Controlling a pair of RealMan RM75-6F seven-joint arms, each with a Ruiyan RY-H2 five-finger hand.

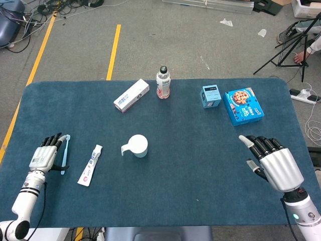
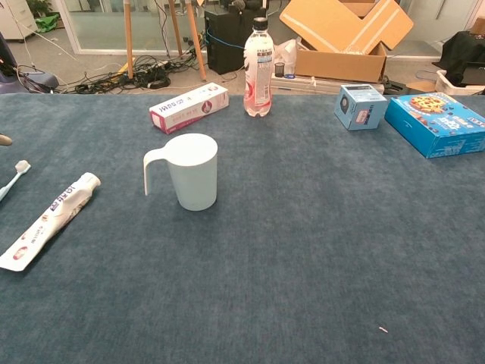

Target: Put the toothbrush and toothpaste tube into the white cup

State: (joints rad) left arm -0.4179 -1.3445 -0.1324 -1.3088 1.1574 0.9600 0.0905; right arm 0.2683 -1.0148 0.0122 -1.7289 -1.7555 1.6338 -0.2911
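Observation:
A light blue toothbrush (image 1: 65, 150) lies at the table's left, its head (image 2: 22, 165) just showing in the chest view. To its right lies the white toothpaste tube (image 1: 90, 164) (image 2: 50, 218). The white cup (image 1: 138, 145) (image 2: 192, 171) stands upright near the middle, handle to the left. My left hand (image 1: 45, 156) lies right against the toothbrush's left side, fingers stretched out and thumb reaching toward the handle, holding nothing. One of its fingertips (image 2: 4, 139) shows at the chest view's left edge. My right hand (image 1: 274, 163) hovers open at the table's right front.
At the back stand a white and pink carton (image 1: 131, 95), a drink bottle (image 1: 163, 83), a small blue box (image 1: 211, 96) and a blue cookie box (image 1: 244, 106). The table's left edge runs close beside my left hand.

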